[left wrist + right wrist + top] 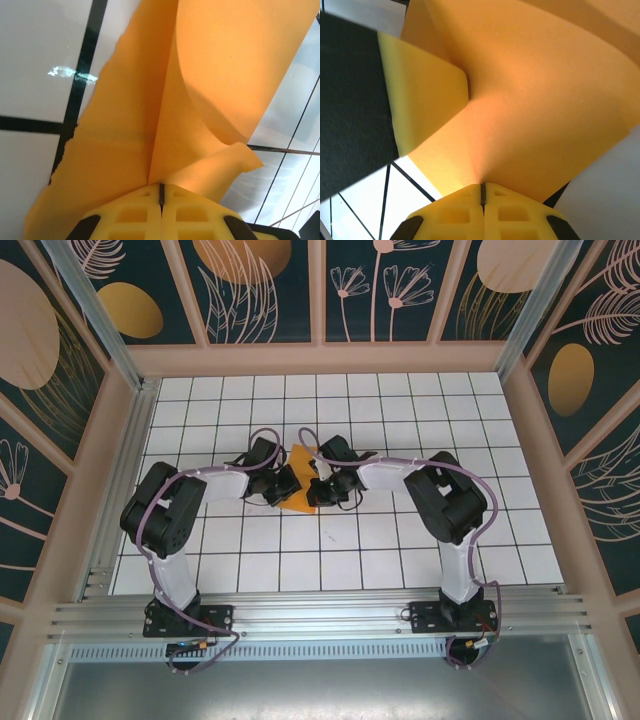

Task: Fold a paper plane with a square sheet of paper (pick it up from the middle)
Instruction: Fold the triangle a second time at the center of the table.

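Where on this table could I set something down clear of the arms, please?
Bare tiles run along the back wall, beyond the orange paper. The near rows between the left arm and right arm are free, also the strip outside the right arm. The centre is crowded: left gripper and right gripper pinch the paper.

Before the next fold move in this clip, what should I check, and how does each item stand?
1. Left gripper shut on the paper: ok.
2. Right gripper shut on the paper: ok.
3. Gap between the two grippers: cannot tell; the top view shows them very close together.
4. Paper flat with crisp creases: not ok; it bulges in loose curves in both wrist views.
5. Paper lifted off the table: cannot tell.
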### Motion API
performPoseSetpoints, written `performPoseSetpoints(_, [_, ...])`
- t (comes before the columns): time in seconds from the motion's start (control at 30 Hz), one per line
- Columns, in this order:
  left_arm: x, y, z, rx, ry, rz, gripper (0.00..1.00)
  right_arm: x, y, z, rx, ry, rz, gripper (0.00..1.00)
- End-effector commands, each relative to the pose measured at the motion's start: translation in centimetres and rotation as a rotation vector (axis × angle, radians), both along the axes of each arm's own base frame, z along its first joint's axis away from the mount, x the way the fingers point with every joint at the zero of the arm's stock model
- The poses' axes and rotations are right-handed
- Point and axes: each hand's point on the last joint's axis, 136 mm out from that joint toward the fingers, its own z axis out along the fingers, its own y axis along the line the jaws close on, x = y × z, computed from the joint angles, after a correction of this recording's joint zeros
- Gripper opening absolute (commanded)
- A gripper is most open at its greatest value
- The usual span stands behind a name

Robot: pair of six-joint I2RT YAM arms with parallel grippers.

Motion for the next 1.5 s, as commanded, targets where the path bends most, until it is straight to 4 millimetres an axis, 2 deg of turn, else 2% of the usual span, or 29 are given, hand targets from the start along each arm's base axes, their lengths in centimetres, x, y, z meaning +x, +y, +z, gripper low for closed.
performPoseSetpoints(0.0, [2.3, 2.6, -1.7, 0.063, -0.011, 0.082, 0.07, -4.7, -7.4, -8.1, -0.370, 0.164, -0.005, 0.00])
performPoseSetpoints(0.03, [3.3, 2.3, -1.1, 0.051, -0.030, 0.082, 0.08, -4.7, -7.4, -8.1, -0.372, 0.164, -0.006, 0.00])
performPoseSetpoints(0.67, [9.2, 5.8, -1.2, 0.132, -0.087, 0.137, 0.10, -5.2, -8.2, -8.6, -0.399, 0.166, -0.011, 0.00])
performPoseSetpoints(0.8, [10.4, 6.2, 0.0, 0.143, -0.130, 0.127, 0.10, -5.0, -7.8, -8.2, -0.382, 0.156, -0.013, 0.00])
performPoseSetpoints(0.97, [9.4, 4.9, 3.9, 0.051, -0.215, 0.060, 0.11, -4.1, -6.1, -6.6, -0.292, 0.132, -0.019, 0.00])
performPoseSetpoints(1.1, [7.0, 3.3, 4.8, -0.033, -0.213, -0.009, 0.11, -3.7, -5.2, -5.6, -0.238, 0.128, -0.016, 0.00])
performPoseSetpoints(1.27, [4.9, 1.1, 3.4, -0.055, -0.169, -0.089, 0.10, -3.7, -5.3, -5.7, -0.227, 0.141, -0.019, 0.00])
performPoseSetpoints(1.47, [4.6, 1.4, 0.4, 0.005, -0.094, -0.073, 0.07, -3.3, -4.8, -5.2, -0.200, 0.135, -0.016, 0.00])
